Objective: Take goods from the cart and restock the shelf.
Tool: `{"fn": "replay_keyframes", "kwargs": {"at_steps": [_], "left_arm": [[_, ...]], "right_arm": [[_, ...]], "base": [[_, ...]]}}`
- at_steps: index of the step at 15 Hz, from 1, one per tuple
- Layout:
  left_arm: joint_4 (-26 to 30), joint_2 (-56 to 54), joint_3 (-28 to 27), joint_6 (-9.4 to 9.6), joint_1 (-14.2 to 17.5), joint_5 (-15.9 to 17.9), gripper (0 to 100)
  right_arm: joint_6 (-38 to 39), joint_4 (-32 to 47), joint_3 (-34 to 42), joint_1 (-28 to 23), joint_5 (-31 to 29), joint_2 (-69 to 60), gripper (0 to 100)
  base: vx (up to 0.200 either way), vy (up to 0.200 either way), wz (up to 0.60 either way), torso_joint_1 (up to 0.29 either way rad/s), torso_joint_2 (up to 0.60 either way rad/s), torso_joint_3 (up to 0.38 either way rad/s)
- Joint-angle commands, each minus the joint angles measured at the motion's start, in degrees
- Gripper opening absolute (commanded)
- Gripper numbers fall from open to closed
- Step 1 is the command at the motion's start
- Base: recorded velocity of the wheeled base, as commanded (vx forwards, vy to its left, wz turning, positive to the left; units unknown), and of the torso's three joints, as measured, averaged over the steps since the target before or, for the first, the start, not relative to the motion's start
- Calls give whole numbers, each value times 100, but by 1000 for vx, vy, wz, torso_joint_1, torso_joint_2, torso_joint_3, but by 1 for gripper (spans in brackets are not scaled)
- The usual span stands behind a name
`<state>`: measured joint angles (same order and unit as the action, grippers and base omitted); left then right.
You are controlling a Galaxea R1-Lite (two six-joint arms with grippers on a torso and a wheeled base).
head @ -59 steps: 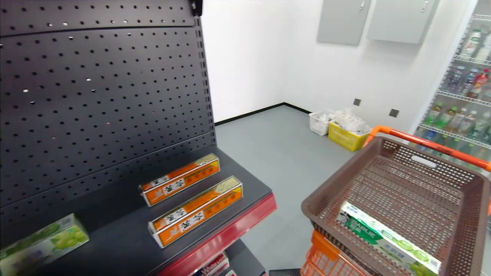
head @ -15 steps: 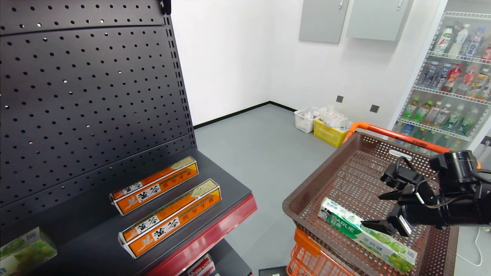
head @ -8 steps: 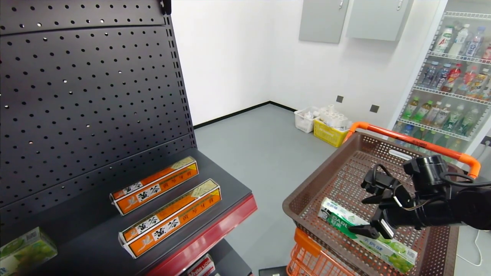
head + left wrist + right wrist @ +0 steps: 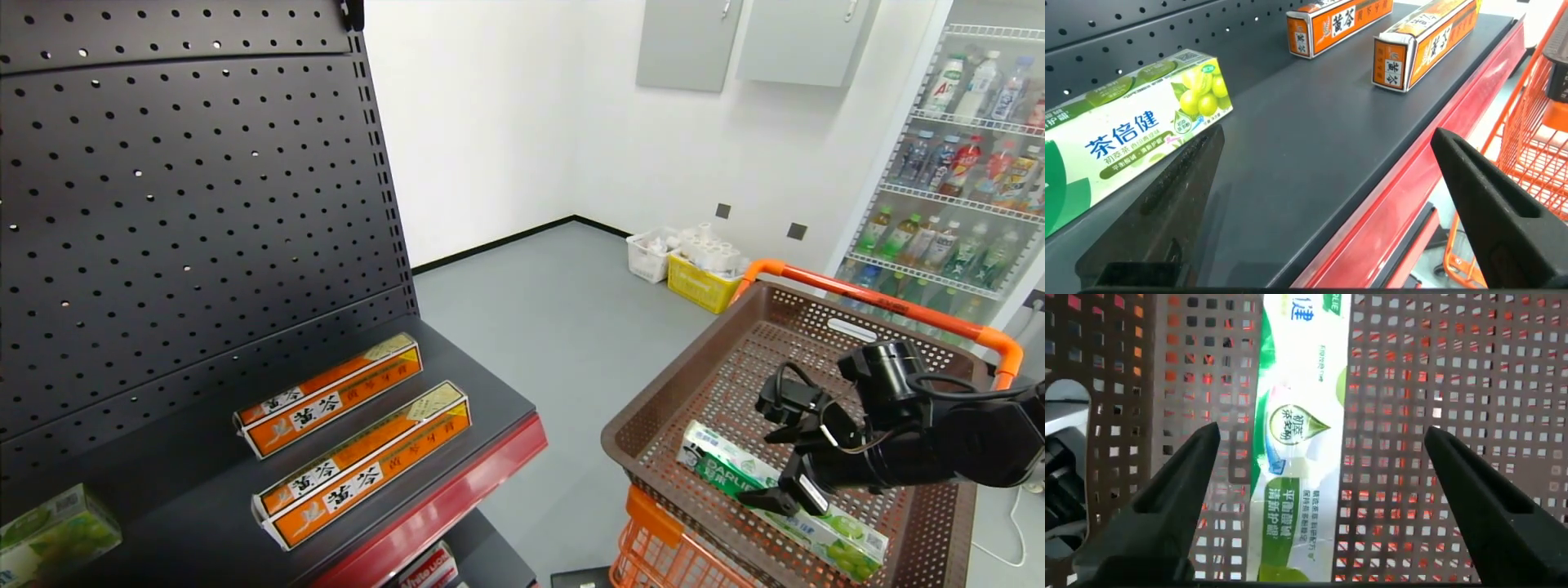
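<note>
R fingers sunk lower into cart, spread wide, toothpaste box below, between them

Far floor, by the wall: yellow plastic crate of white paper rolls, touching a white slatted basket. Far right: white wire rack of bottled drinks. Above: two grey wall cabinets.

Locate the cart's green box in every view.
Head view: green box lies lower right in the basket, open right gripper over it.
Right wrist view: green box at centre, between the fingers, on basket mesh.
Left wrist view: the shelf box lying there is a different one.
Landmark: the basket's brown mesh, in head and right wrist views.
</note>
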<state>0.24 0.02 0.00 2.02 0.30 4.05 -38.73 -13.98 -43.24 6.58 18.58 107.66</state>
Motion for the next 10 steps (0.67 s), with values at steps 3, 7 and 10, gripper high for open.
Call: {"fn": "replay_keyframes", "kwargs": {"at_steps": [3,7,10], "left_arm": [[2,-2,0,0,5,0,100],[2,-2,0,0,5,0,100],[2,-2,0,0,5,0,100]], "right_arm": [[-12,1,-114,1,-3,194,100],[-170,1,-185,1,-3,326,100],[-179,1,-211,62,-3,370,100]], "base": [[0,0,0,0,0,0],[0,0,0,0,0,0],[0,0,0,0,0,0]]}}
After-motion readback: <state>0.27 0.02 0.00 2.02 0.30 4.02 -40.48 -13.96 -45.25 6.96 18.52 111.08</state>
